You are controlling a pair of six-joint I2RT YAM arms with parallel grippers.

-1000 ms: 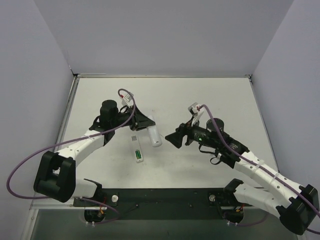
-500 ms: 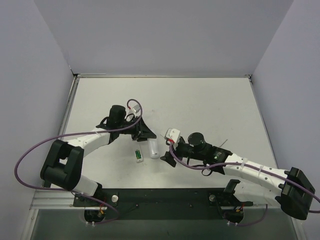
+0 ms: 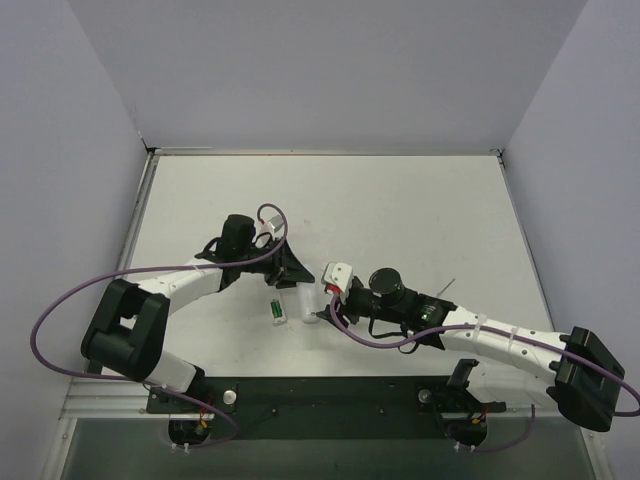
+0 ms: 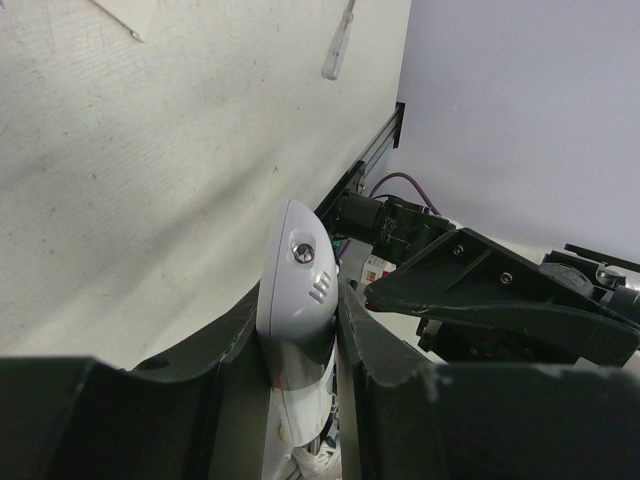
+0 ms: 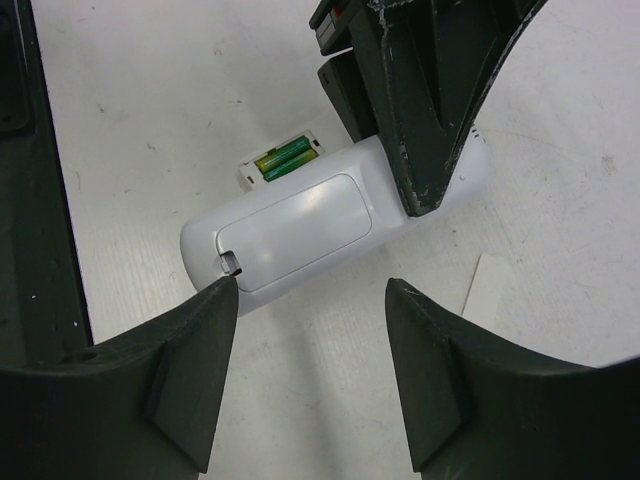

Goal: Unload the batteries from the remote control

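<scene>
Right wrist: left fingers [image 5: 425,150] clamp slick, rigid remote [image 5: 310,215]; right fingers [image 5: 190,370] gape empty. Likely purchase: cover latch [image 5: 231,262]; batteries [image 5: 284,160] probably light.

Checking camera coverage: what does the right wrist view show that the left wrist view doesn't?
Only right wrist: the closed battery cover of the rounded white plastic remote, and two green cylindrical batteries in an open white remote behind. Only left wrist: a thin white stick far off. Both: the rounded remote clamped in the left tool.
</scene>
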